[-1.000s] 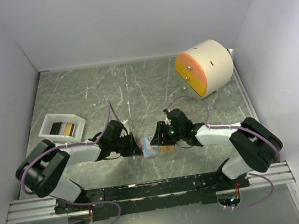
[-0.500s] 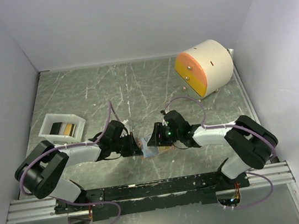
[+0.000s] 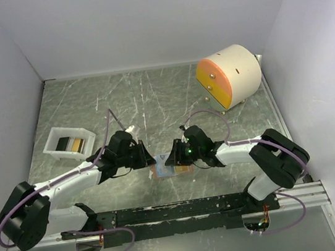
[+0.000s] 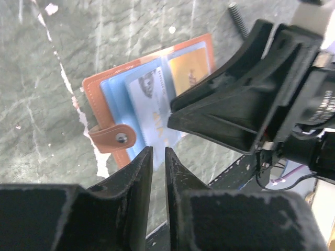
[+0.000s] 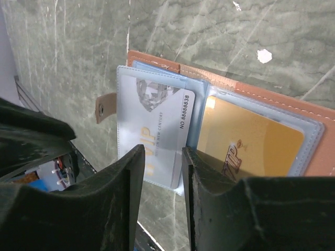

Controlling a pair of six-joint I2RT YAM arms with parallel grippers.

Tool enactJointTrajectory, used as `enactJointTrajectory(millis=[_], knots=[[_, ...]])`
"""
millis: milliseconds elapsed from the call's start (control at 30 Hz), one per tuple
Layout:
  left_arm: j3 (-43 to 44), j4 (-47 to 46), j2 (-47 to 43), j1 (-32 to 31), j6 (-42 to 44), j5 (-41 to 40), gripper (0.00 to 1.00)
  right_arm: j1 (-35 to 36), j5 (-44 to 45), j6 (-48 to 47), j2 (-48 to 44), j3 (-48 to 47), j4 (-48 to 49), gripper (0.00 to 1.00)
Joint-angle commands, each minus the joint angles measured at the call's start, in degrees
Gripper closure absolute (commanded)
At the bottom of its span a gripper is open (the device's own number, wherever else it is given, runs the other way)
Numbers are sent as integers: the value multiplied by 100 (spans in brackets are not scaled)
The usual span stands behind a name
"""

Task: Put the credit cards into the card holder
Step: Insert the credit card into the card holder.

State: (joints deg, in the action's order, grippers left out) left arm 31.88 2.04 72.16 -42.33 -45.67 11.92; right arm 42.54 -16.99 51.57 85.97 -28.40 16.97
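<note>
The card holder (image 4: 98, 92) lay open on the table (image 3: 151, 96); the left gripper (image 4: 158, 152) stood barely parted, empty; the right gripper (image 5: 183, 152) hovered half-spread over 1 white card (image 5: 152, 130), beside 1 pocketed orange card (image 5: 251, 149).

a robotics lab test cell. plain white panel walls (image 3: 140, 17) box in a scratched grey-green marbled tabletop (image 3: 151, 96). a white-and-black jointed robot arm on the left (image 3: 69, 183) and its twin on the right (image 3: 239, 149) are bolted to a slotted aluminium rail (image 3: 39, 234) at the near edge. loose purple cables (image 3: 108, 234) loop along them.
</note>
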Motion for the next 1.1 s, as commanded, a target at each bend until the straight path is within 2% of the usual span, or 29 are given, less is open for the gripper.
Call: enactJointTrajectory(millis=[0, 133, 333, 800, 1067], knots=[[88, -145, -218, -47, -116, -53, 72, -31, -52, 62, 140, 212, 252, 67], [-33, -689, -58, -40, -123, 229, 65, -52, 23, 31, 157, 257, 251, 75], [-3, -998, 395, -42, -126, 329, 60, -79, 10, -6, 186, 278, 254, 80], [139, -944, 881, -40, 77, 217, 53, -112, -30, -42, 234, 285, 266, 82], [88, -1452, 988, -43, -109, 641, 53, -114, -52, -56, 226, 268, 241, 82]])
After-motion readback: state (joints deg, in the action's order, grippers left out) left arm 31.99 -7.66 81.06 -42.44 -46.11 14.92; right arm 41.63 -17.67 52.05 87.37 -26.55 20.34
